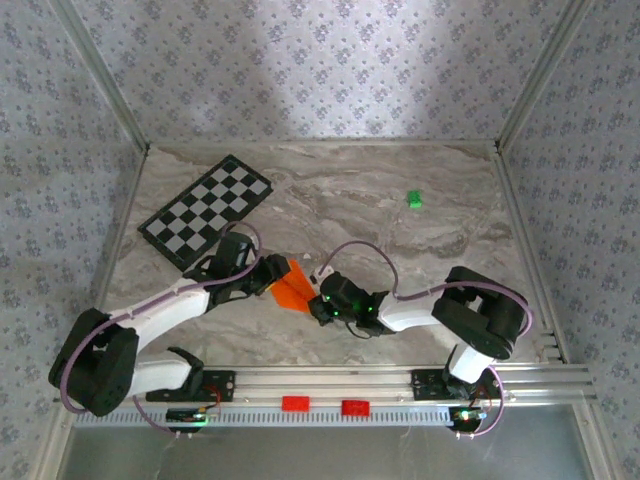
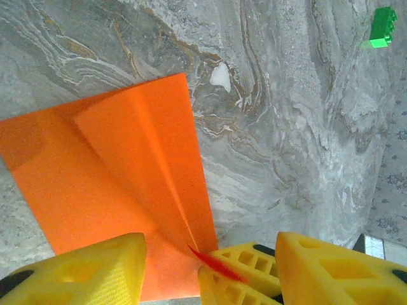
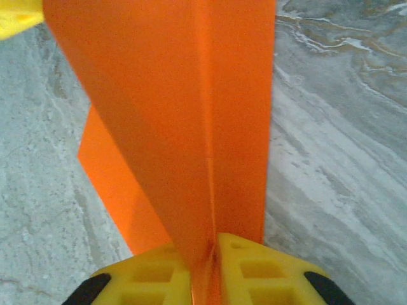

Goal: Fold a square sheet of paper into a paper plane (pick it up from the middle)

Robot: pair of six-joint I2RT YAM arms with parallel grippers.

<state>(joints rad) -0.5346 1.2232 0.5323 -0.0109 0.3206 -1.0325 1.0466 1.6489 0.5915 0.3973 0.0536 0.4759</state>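
As the right hand (image 3: 205, 251) pinched the folded orange paper (image 3: 159, 95) at its crease, we noted its long axis running straight ahead toward the left hand (image 1: 266, 276), grip undetermined.

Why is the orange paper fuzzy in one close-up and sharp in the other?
Right wrist view: the paper sits close to the lens, pinched between yellow fingers, so it smears. Left wrist view: it lies farther off, creases crisp, near fingers soft. Top view: pale glare on the back wall.
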